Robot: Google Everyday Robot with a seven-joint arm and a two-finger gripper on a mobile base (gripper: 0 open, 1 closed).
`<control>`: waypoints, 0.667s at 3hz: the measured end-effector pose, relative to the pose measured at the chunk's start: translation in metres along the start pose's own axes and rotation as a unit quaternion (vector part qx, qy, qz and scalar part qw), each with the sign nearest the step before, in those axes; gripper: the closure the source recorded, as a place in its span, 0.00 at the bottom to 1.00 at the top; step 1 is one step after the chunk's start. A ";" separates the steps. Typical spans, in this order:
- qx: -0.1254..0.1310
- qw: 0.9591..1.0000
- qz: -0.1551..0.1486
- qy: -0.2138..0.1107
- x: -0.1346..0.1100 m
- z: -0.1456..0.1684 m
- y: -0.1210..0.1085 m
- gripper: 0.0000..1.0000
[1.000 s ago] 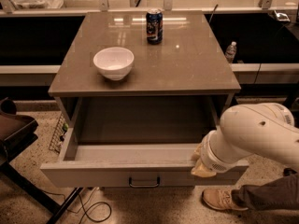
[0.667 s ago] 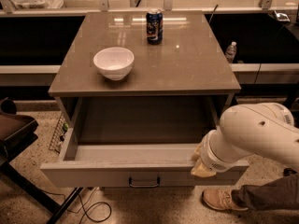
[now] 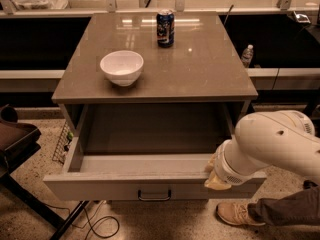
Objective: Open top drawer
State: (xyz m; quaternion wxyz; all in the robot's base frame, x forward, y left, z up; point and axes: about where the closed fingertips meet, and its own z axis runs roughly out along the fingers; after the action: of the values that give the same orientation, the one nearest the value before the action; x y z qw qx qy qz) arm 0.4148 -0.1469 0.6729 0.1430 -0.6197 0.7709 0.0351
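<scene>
Nothing has shifted: the top drawer point(image 3: 150, 164) stands pulled well out under the table point(image 3: 200, 69), lower centre. The gripper point(image 3: 218, 176) rests at its front rim, lower right, likely for pulling; I cannot tell the jaws' state.

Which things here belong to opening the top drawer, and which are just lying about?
Part of the job:
top drawer, standing well out
gripper, at the right end of the drawer's front rim

Just lying about:
white bowl and soda can on the cabinet top
water bottle behind, to the right
shoe below the drawer
</scene>
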 end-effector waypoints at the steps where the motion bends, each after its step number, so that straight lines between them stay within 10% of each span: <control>1: 0.001 1.000 -0.001 0.000 0.000 -0.001 0.000 0.35; 2: 0.001 1.000 -0.002 0.001 -0.001 -0.001 0.000 0.04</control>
State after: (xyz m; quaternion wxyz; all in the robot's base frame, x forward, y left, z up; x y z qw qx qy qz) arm 0.4143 -0.1461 0.6746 0.1434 -0.6211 0.7698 0.0333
